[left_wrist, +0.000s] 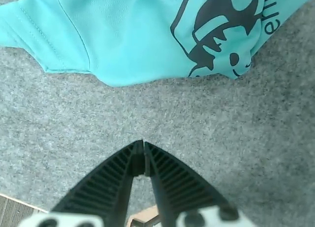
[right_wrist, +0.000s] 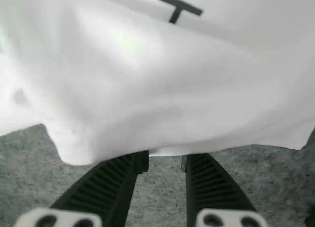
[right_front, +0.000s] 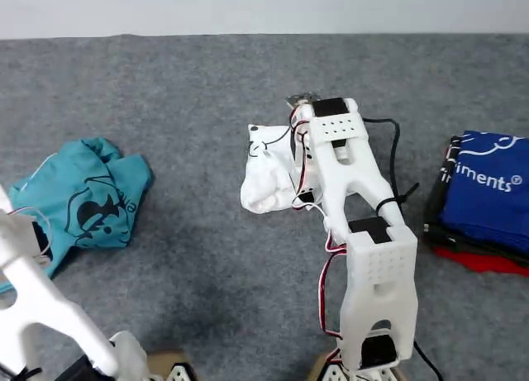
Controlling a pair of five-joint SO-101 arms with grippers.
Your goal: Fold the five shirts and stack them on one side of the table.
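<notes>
Left gripper (left_wrist: 143, 150) closed over carpet (left_wrist: 256, 138) near teal shirt (left_wrist: 133, 35); right gripper (right_wrist: 164, 160) parted at white shirt (right_wrist: 157, 89) edge.

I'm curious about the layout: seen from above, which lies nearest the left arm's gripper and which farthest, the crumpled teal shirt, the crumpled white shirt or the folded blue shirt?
From the left gripper:
1. Crumpled teal shirt, on the left side, just ahead of it.
2. Crumpled white shirt, in the middle.
3. Folded blue shirt, at the far right edge.
</notes>
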